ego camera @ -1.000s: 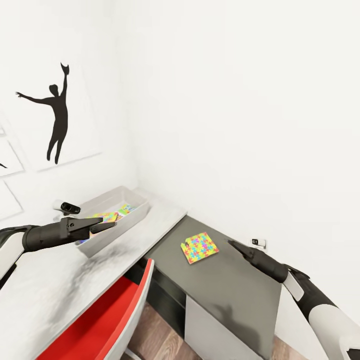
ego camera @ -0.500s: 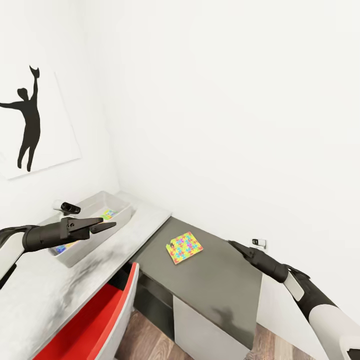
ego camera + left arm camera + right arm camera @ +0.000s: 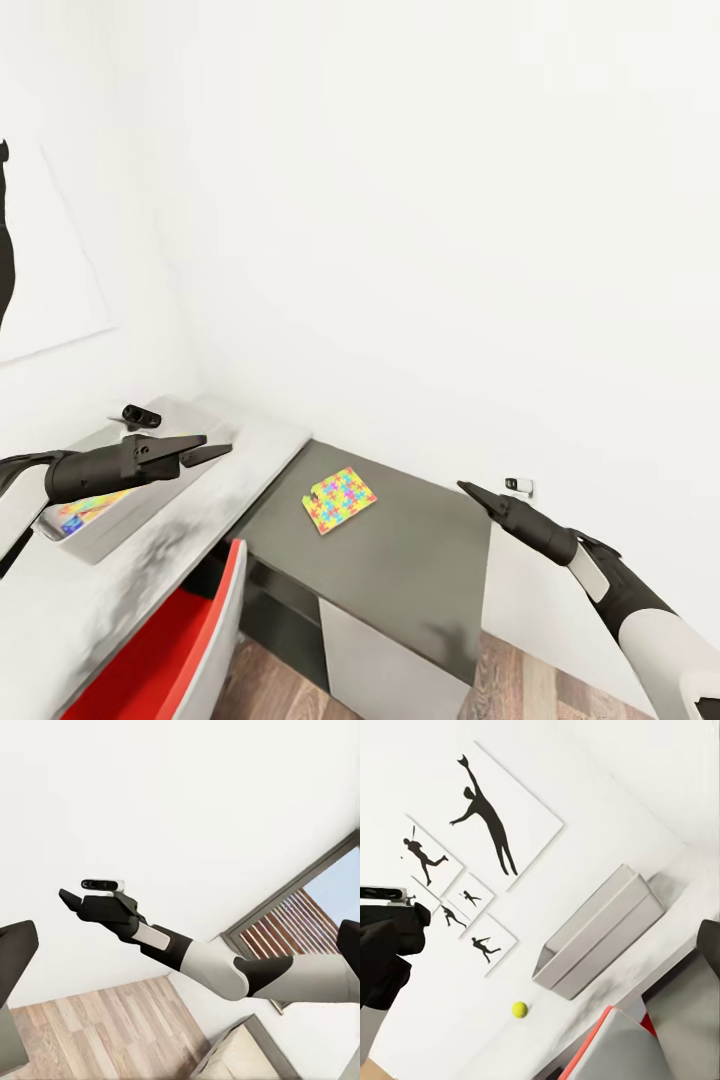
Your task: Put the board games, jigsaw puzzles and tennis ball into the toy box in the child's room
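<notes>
One jigsaw puzzle (image 3: 340, 499) lies flat on the low dark grey part of the table (image 3: 420, 545). The toy box (image 3: 112, 535) stands on the light grey top at the left, with colourful flat toys (image 3: 85, 508) inside, partly hidden by my left arm. My left gripper (image 3: 205, 448) hovers open over the tub's near end, holding nothing. My right gripper (image 3: 468, 489) hangs open and empty above the dark section, to the right of the puzzle. In the right wrist view the tennis ball (image 3: 519, 1009) rests on the light top beside the toy box (image 3: 600, 937).
A red and white chair (image 3: 170, 655) is pushed under the light grey top. A white panel (image 3: 380, 650) closes the lower desk, with wood floor (image 3: 520, 680) to its right. White walls meet in the corner behind the desk. Black silhouette pictures (image 3: 487, 814) hang on the wall.
The head view has swung to the right, so the desk, tub and puzzle sit further left in the picture. Both arms keep the same pose, and nothing was picked up or released.
</notes>
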Controlling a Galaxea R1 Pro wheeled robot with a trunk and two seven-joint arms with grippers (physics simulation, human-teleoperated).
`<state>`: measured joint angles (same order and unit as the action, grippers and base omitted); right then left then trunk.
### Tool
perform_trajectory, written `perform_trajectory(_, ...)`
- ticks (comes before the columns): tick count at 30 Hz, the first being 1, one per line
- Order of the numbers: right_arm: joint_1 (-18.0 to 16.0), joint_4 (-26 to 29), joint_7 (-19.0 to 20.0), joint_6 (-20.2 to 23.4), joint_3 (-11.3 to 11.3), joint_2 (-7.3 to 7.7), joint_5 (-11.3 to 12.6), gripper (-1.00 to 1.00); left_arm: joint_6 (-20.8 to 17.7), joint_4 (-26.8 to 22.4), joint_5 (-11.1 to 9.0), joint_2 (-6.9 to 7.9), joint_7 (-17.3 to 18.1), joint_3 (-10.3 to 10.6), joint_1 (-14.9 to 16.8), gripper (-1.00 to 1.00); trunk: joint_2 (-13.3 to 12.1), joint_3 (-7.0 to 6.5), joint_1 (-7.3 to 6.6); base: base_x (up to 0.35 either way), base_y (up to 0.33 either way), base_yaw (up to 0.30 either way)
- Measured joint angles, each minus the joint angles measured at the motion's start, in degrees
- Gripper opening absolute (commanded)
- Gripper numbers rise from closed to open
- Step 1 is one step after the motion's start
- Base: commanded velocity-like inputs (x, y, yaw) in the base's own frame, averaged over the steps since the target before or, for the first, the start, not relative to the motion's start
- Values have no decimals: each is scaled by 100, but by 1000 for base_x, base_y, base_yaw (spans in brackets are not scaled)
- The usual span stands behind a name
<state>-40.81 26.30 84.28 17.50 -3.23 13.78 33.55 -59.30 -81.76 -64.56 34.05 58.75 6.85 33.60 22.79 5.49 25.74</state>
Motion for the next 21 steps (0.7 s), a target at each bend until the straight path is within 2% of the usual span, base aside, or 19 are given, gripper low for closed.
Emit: perform_trajectory(21,0,-16,0,8,-7,-1,0,100,8,0,138,-9,-13,0,0,100,0,-127,0,0,-3,-231)
